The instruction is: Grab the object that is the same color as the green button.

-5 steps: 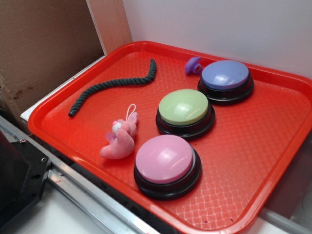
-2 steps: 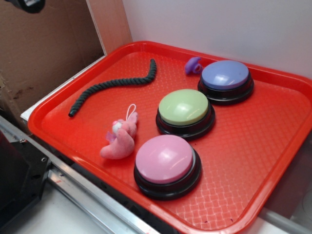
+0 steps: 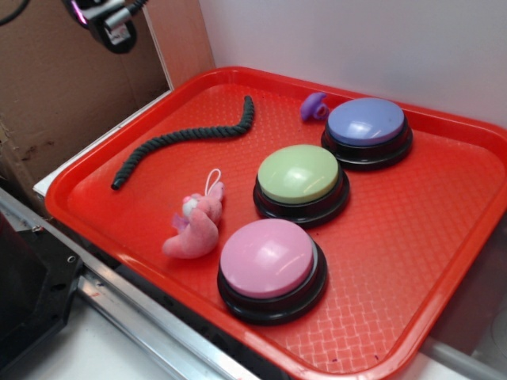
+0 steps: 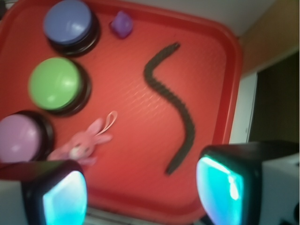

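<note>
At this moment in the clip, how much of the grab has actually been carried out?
Nothing is done yet: the green rope lies untouched on the red tray, away from the green button. In hand is only the approach; the claw sits high near the tray's edge, its fingers spread and empty. Left: descend over the rope, close on it and lift.

A tray (image 3: 412, 261) is filling most of the exterior frame, with everything lying on it. The rope piece (image 3: 186, 138) is stretching across its upper left. Three push buttons are running diagonally from upper right to lower centre: one (image 3: 367, 131), one (image 3: 301, 184), one (image 3: 272, 269). A small piece (image 3: 314, 106) is sitting just left of the uppermost button; a plush bunny (image 3: 196, 224) is lying left of the lowest.
</note>
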Robot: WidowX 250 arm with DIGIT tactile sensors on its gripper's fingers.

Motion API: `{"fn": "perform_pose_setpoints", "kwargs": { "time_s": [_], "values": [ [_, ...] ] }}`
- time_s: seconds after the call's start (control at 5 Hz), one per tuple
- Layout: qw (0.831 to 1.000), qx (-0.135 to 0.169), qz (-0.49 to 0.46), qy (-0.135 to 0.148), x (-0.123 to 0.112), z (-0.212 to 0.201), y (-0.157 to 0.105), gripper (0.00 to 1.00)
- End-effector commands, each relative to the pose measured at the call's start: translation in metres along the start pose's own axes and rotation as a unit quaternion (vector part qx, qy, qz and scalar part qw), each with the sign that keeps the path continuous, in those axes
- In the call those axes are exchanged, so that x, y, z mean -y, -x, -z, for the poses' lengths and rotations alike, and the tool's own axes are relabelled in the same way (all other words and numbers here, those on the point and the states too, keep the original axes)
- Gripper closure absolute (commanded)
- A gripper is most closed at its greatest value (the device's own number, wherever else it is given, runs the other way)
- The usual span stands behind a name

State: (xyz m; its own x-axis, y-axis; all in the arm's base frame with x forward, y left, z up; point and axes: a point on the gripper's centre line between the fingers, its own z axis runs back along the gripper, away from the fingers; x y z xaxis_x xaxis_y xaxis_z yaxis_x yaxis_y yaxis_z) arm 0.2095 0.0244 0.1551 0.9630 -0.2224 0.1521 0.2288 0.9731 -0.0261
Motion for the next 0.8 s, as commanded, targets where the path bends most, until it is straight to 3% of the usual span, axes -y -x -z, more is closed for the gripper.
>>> {"fn": "perform_pose_setpoints", "kwargs": {
  "time_s": [0.0,0.2,0.4,0.6],
  "values": [
    [0.996,0.011,0.092,0.008,-0.027,0.061,-0.034,0.00],
    [0.996,-0.008,0.089,0.004,-0.034,0.092,-0.044,0.00],
    [0.995,-0.032,0.091,-0.020,-0.034,0.115,-0.047,0.00],
    [0.994,-0.045,0.099,-0.021,-0.030,0.135,-0.047,0.00]
  ]
}}
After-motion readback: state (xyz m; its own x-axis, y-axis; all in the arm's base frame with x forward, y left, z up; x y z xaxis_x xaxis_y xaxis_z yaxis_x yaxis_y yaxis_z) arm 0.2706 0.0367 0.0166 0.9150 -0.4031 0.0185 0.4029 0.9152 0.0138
